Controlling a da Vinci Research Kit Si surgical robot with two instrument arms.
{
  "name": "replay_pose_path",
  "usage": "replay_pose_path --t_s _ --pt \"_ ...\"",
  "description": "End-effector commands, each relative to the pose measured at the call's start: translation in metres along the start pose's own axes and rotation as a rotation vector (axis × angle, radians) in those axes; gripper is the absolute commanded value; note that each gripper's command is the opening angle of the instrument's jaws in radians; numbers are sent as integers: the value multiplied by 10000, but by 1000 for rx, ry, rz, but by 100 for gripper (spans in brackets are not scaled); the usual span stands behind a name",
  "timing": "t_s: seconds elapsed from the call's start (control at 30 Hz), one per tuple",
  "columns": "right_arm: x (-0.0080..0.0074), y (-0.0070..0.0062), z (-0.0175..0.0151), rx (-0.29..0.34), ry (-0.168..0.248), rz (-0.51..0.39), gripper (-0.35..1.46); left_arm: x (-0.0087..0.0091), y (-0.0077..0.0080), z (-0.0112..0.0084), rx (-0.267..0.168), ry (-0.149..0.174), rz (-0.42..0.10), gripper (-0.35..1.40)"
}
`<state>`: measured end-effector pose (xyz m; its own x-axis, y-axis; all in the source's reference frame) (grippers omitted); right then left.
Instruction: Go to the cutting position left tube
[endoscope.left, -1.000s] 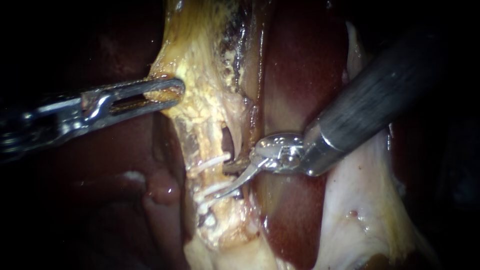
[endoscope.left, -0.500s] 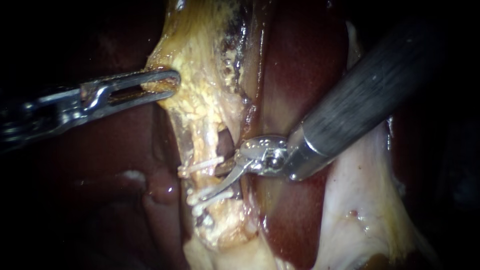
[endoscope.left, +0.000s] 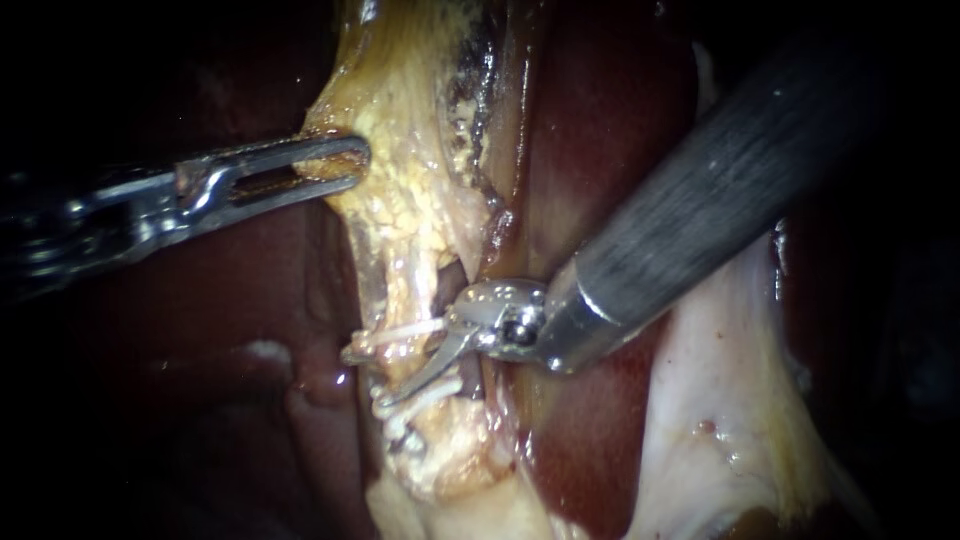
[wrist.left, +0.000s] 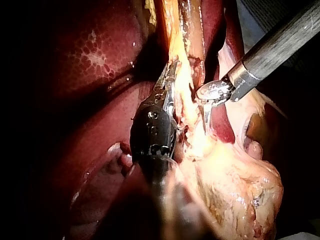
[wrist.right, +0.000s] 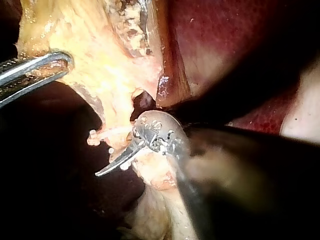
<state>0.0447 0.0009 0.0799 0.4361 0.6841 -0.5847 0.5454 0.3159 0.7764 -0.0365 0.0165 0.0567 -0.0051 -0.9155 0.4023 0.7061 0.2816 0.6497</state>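
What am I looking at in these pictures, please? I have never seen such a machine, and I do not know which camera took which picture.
You see a surgical robot working on a pig's liver that lies on a bench. The endoscope view comes from a small camera close to the tissue. The two wrist views come from a camera on each arm. The dark red mass is the liver. The left instrument is a thin shaft ending in two small jaws, which are shut on the pale yellow tissue and hold it. The right instrument enters from the upper right. Its curved tip lies across a tube, between white clips.
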Motion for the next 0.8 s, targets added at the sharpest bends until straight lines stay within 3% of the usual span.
replay_pose_path --t_s 0.03,0.23,0.53,0.8 --pt "0 1 1 2 1 6 130 1 -1 0 -2 0 0 -35" --pt "1 7 8 -6 12 40 130 1 -1 1 -3 -1 0 -35" --pt "5 12 11 -34 68 150 133 1 -3 3 -4 -1 -1 -35" --pt "5 15 9 -62 93 216 131 1 -3 2 -4 -1 -1 -35"
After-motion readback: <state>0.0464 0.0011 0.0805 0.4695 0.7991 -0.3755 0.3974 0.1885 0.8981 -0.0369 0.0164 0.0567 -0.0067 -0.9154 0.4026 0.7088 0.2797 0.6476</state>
